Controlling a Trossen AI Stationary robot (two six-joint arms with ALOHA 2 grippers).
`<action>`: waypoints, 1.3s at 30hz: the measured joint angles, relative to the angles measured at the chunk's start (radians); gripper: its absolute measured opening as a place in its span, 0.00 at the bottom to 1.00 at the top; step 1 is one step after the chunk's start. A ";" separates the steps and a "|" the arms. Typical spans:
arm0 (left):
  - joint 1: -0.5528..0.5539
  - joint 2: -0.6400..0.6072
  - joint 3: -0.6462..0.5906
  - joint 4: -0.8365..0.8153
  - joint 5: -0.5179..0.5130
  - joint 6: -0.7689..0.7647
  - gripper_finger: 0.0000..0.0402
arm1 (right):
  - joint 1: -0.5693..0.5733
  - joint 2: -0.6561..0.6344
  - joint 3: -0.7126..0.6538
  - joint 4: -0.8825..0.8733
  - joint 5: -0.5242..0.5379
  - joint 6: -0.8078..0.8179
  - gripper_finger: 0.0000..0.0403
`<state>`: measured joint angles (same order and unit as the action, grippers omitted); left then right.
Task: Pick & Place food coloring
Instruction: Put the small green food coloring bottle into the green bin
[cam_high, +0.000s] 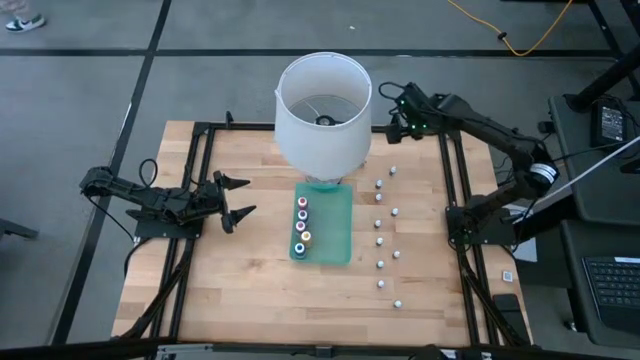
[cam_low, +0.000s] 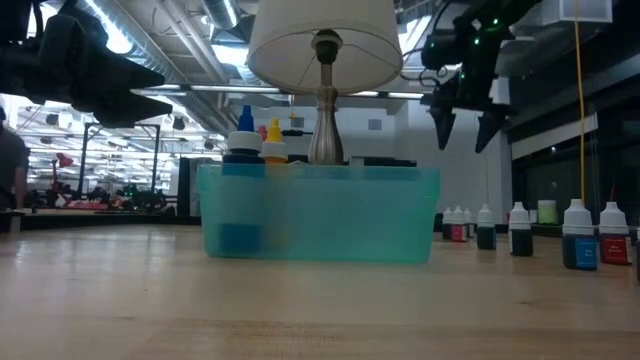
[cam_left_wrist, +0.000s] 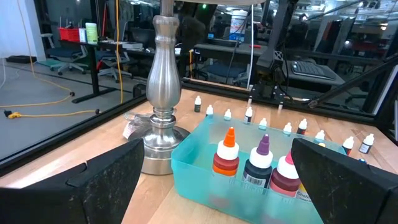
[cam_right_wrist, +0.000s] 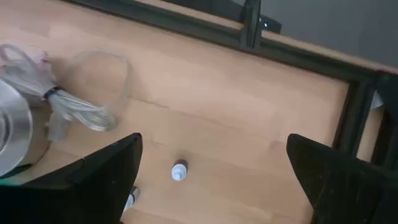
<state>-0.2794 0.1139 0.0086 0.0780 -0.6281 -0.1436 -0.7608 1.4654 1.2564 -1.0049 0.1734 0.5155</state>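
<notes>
You've got about five coloured-cap food coloring bottles (cam_high: 301, 224) standing in the teal translucent plastic bin (cam_high: 338, 232); roughly ten sit loose to its right. Right gripper (cam_high: 396, 116) spread, high over the far ones. Left gripper (cam_high: 234, 197) spread, idle at left.

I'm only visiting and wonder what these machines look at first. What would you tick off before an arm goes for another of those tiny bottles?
1. Right pincer open: ok, fingers spread, holding nothing.
2. Right pincer above a loose bottle: ok, one stands just below it on the table.
3. Loose bottles upright: ok in the low view; the far ones cannot tell.
4. Room in the green bin: ok, the bottles in the bin line one side only.
5. Lamp clear of the right arm: cannot tell, it stands close.
6. Left pincer out of the way: ok, open, beside the bin.
</notes>
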 joint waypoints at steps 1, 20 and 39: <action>0.000 0.000 0.000 0.000 0.000 0.000 1.00 | 0.004 0.005 -0.016 0.009 0.000 0.017 0.99; 0.000 0.000 0.000 0.000 0.000 0.000 1.00 | 0.165 0.039 -0.362 0.330 -0.055 0.328 0.99; 0.000 0.000 0.000 0.000 0.000 0.000 1.00 | 0.164 0.116 -0.363 0.351 -0.035 0.291 0.84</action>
<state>-0.2794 0.1139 0.0086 0.0780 -0.6281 -0.1434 -0.5964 1.5814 0.8932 -0.6543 0.1379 0.8063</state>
